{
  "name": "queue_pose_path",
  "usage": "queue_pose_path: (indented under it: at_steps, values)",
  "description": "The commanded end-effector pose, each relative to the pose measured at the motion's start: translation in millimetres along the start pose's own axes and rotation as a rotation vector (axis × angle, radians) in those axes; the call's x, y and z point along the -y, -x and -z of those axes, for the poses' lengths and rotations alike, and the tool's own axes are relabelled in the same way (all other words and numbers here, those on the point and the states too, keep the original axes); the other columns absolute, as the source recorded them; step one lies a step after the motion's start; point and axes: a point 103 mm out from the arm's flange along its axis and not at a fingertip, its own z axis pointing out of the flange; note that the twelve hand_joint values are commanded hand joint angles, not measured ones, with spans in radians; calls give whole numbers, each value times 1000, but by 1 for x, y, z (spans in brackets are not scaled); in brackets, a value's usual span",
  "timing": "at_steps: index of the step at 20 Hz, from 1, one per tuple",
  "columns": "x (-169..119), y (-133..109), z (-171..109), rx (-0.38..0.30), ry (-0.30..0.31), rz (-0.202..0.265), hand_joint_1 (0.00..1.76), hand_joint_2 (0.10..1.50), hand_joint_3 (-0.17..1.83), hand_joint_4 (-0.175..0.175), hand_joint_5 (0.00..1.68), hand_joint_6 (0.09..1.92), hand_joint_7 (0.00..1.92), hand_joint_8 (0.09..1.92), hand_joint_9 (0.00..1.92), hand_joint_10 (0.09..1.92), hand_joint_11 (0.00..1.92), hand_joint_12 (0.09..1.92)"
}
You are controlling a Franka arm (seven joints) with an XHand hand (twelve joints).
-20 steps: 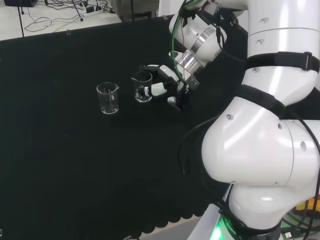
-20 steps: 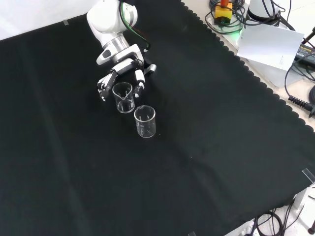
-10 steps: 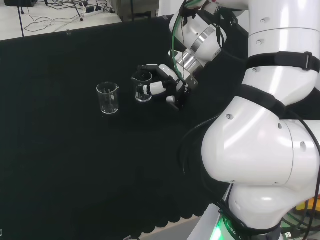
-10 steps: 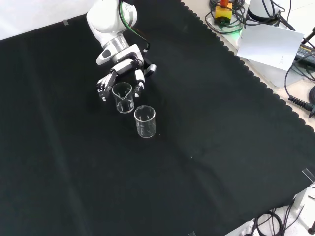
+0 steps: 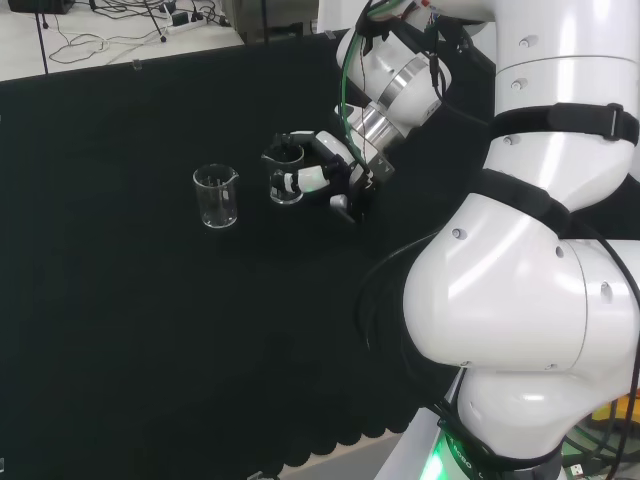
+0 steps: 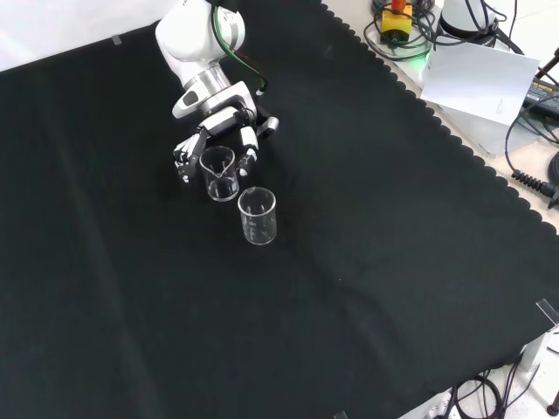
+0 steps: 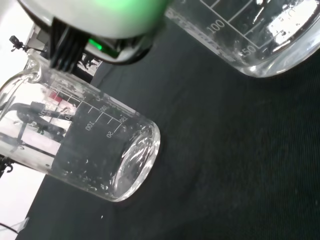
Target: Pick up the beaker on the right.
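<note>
The right-hand beaker (image 5: 286,172) in the head view stands upright on the black cloth (image 5: 120,300); the hand (image 5: 322,170) lies just to its right, fingers curled around its wall; the other beaker (image 5: 216,196) stands apart to its left

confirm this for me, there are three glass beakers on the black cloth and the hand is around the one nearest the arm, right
Not quite: there are two beakers, not three. The front view shows the hand with fingers curled around the beaker nearest the arm, and one free beaker beside it on the black cloth.
</note>
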Motion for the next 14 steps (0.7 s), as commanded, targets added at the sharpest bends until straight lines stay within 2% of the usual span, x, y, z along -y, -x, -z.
queue_pose_path:
  at_steps: [1,4,6,14]
  values:
    - [-1,0,-1,0,23,-9,959,514,656,-54,551,209,378,698,479,586,0,1390]
    - [-2,1,-2,-9,29,-15,972,519,656,-52,472,450,387,700,486,582,0,1401]
    - [-2,1,-2,-11,35,-14,977,520,658,-52,441,545,392,704,488,584,0,1405]
    - [-3,4,-3,-13,31,-21,1000,519,664,-51,421,640,398,710,497,590,8,1406]
